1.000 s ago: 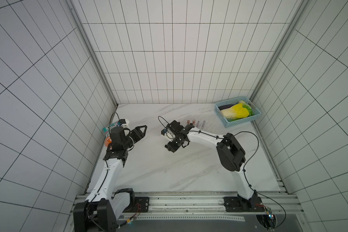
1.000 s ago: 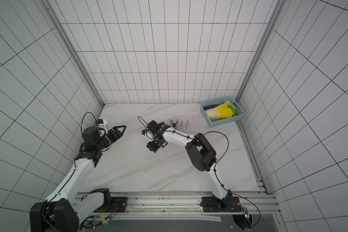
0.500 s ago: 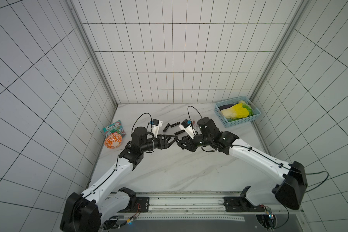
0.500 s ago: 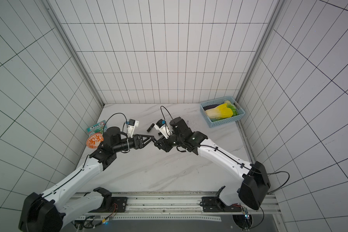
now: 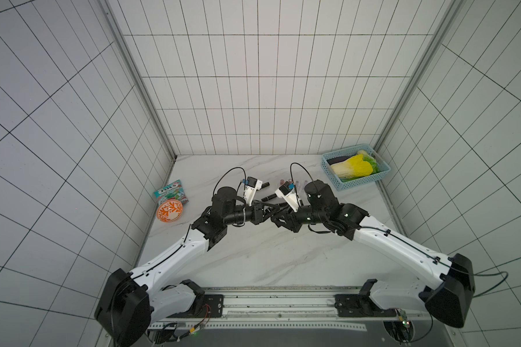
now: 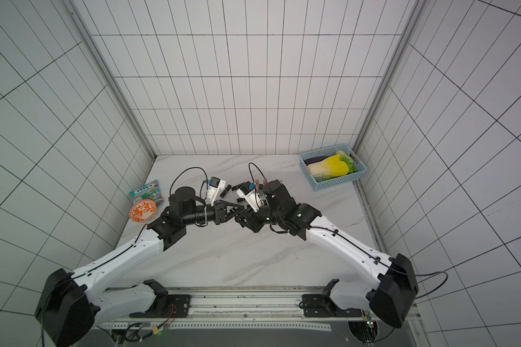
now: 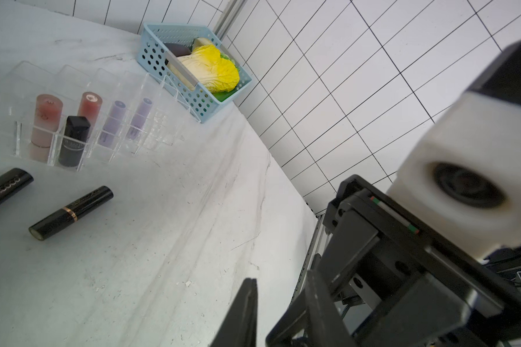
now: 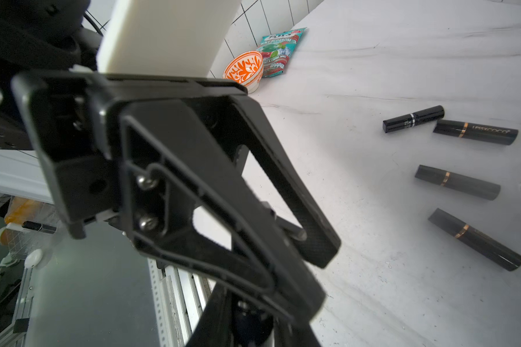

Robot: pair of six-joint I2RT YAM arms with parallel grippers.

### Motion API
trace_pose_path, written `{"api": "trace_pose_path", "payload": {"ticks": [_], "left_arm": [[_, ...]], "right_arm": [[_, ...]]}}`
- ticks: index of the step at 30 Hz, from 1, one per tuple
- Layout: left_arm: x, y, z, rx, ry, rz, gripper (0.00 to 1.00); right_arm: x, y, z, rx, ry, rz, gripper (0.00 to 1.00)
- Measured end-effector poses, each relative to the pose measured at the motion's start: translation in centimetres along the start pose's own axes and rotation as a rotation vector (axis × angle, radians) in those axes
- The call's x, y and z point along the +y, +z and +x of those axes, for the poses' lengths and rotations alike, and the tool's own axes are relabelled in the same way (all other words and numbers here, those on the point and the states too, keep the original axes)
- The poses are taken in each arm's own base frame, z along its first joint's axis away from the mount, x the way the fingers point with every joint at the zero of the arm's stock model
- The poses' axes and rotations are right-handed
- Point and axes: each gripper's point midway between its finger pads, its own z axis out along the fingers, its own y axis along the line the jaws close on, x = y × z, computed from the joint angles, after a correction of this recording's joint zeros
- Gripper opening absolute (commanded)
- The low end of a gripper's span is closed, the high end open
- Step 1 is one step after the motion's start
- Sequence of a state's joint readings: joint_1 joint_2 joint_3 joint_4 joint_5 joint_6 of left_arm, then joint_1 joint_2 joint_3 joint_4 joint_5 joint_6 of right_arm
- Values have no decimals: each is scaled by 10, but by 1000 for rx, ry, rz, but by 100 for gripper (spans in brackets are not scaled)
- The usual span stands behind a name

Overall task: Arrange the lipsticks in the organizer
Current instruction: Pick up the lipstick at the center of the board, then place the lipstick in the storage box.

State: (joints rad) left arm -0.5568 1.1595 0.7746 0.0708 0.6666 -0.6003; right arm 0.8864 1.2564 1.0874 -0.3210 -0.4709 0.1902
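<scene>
A light-blue basket (image 5: 362, 180) holding a yellow cabbage (image 5: 354, 167) sits at two o'clock on the marble table (image 5: 268, 258). An orange bowl (image 5: 169, 210) lies just beside a mint packet (image 5: 168, 190) at nine o'clock.

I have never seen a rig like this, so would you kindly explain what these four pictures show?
These are two robot arms, a left arm and a right arm, mounted on a rail at the table edge. Two pictures come from one overhead camera pair, so they look nearly alike; the other two come from a camera on each wrist. On the table: a clear organizer with five lipsticks standing in it, black lipsticks lying loose, a blue basket holding a cabbage, an orange bowl and a sweets packet. The tools meet above the middle: the left tool is partly open, and so is the right tool. The right tool seems to hold a black lipstick.
</scene>
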Motion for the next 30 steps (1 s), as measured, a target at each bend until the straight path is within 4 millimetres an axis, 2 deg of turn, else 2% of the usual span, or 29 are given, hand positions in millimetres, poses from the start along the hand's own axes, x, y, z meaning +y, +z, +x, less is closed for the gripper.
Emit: {"api": "trace_pose_path", "payload": {"ticks": [1,3,6,8,11,16,17,18,21,23,30], "left_arm": [[-1,0,-1,-1,1,3,63],[-1,1,-2,-1,-8,3,63],[-7,4,-5,-2,-4,23,48],[-12,4,-6,-6,5,36,38],[-17,5,-6,-2,7,50,27],[-21,7,-7,-2,9,63,20],[-21,7,-7,-1,9,63,20],[-21,7,-7,-1,9,62,19],[-13,9,-6,-4,22,20,17],[1,13,-11,-14,33,-47,17],[50,36,-47,-74,126,-290,16]], "right_arm": [[-2,-4,-2,-14,1,12,13],[-4,-14,-9,-51,-1,37,13],[-5,-24,-14,-81,-4,55,13],[-5,-24,-14,-83,-3,55,13],[-5,-24,-13,-82,1,58,14],[-6,-24,-13,-82,3,59,20],[-6,-24,-13,-82,3,60,26],[-6,-24,-12,-82,4,63,36],[-9,-29,-8,-89,3,88,80],[-13,-39,-8,-112,3,127,97],[-40,-106,-9,-272,6,368,99]]}}
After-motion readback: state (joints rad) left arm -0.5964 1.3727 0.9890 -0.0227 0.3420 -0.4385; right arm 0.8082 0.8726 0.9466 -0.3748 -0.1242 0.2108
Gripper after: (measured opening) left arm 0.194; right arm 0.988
